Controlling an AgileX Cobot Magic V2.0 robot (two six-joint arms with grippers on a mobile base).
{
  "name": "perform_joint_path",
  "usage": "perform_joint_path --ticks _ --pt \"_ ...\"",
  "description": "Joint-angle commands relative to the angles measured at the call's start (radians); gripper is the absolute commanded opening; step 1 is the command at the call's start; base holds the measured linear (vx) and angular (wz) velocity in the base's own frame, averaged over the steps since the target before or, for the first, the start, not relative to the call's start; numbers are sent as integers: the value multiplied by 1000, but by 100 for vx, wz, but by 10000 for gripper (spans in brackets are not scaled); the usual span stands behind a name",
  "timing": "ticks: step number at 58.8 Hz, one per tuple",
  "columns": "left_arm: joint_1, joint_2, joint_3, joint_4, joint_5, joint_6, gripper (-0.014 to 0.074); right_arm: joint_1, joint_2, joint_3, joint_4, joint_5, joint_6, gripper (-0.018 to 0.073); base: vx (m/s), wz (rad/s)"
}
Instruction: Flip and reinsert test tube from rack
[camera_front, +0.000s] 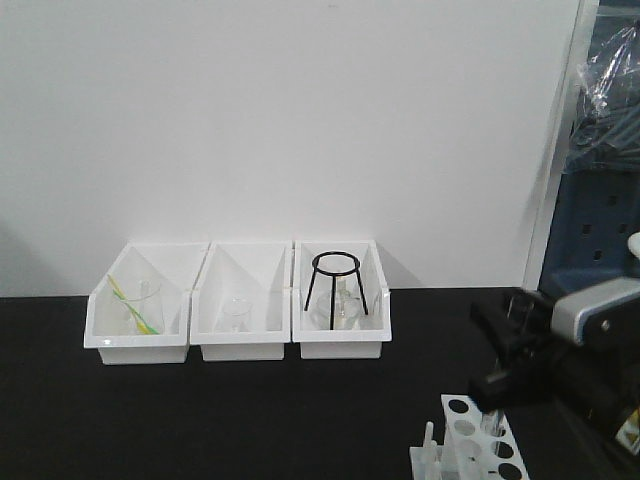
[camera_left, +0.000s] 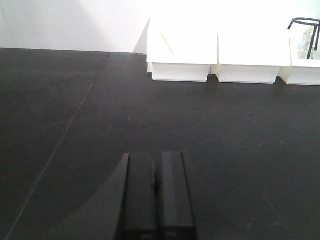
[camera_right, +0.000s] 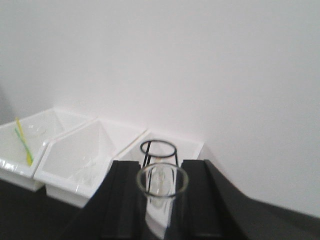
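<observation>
The white rack (camera_front: 468, 442) with round holes and short pegs stands at the front right of the black table. My right gripper (camera_front: 503, 372) hangs just above its far end. In the right wrist view the right gripper (camera_right: 162, 172) is shut on a clear glass test tube (camera_right: 162, 186), which stands upright between the two black fingers with its open rim up. I cannot tell whether the tube's lower end is in a hole. My left gripper (camera_left: 157, 156) is shut and empty, low over bare black table.
Three white open-front bins stand along the back wall: the left bin (camera_front: 138, 318) holds a beaker and a yellow-green stick, the middle bin (camera_front: 240, 318) a small beaker, the right bin (camera_front: 340, 315) a black wire tripod (camera_front: 337, 282). Blue equipment (camera_front: 600, 230) stands at the right.
</observation>
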Motion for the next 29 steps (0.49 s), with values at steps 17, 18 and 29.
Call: perform_joint_path --ticks 17,18,29 --pt "-3 -11 2 -5 -85 0 -6 -1 -93 -241 -284 216 -139 -8 0 0" --pt "-3 -11 2 -5 -85 0 -6 -1 -93 -245 -327 223 -152 -8 0 0" --pt "-3 -11 2 -5 -85 0 -6 -1 -93 -249 -923 287 -207 -8 0 0"
